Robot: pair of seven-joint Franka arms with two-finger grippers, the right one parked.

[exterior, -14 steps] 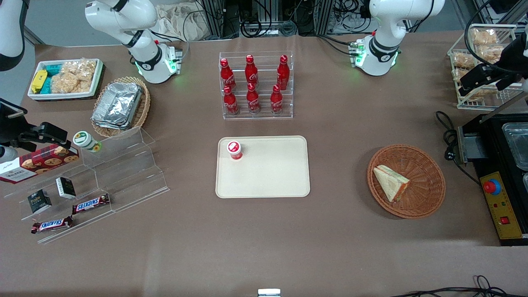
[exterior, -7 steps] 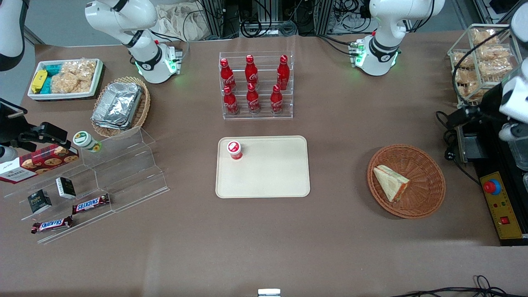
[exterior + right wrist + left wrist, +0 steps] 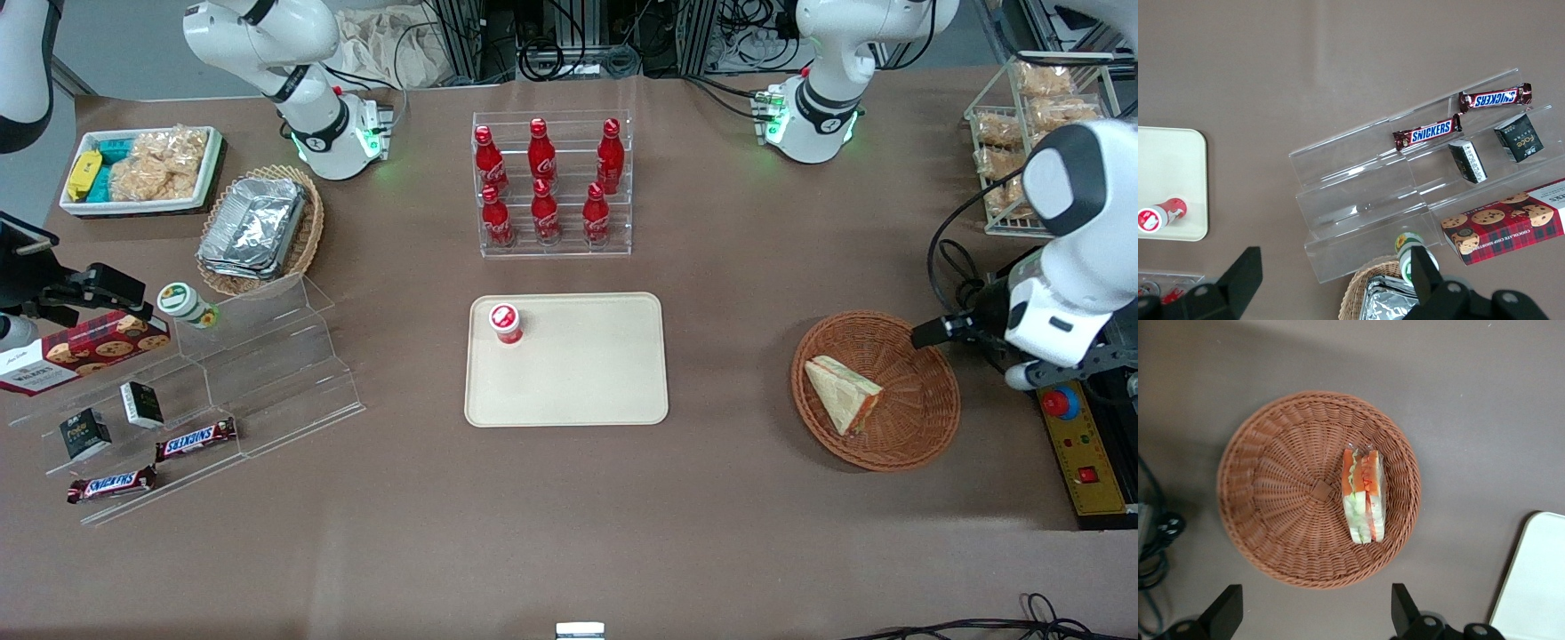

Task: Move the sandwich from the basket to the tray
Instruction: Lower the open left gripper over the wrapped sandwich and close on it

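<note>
The sandwich [image 3: 843, 395] [image 3: 1363, 497], a clear-wrapped wedge with red-orange filling, lies in the round reddish-brown wicker basket [image 3: 916, 418] [image 3: 1271, 493]. It sits in the part of the basket toward the tray. My left gripper [image 3: 929, 332] [image 3: 1315, 613] hangs above the basket's rim at the working arm's end, open wide, with nothing between its fingers. The beige tray [image 3: 587, 382] [image 3: 1538, 587] lies at the table's middle, apart from the basket. A small red-capped bottle [image 3: 506, 323] stands in one tray corner.
A rack of red cola bottles [image 3: 551, 182] stands farther from the front camera than the tray. A black control box with a red button [image 3: 1076, 436] and a cable [image 3: 965, 293] lie beside the basket. A wire rack of bagged snacks [image 3: 1022, 116] stands farther back.
The left arm has swung down from beside the wire snack rack toward the front camera and now hangs over the basket's edge. Sandwich, basket and tray have not moved.
</note>
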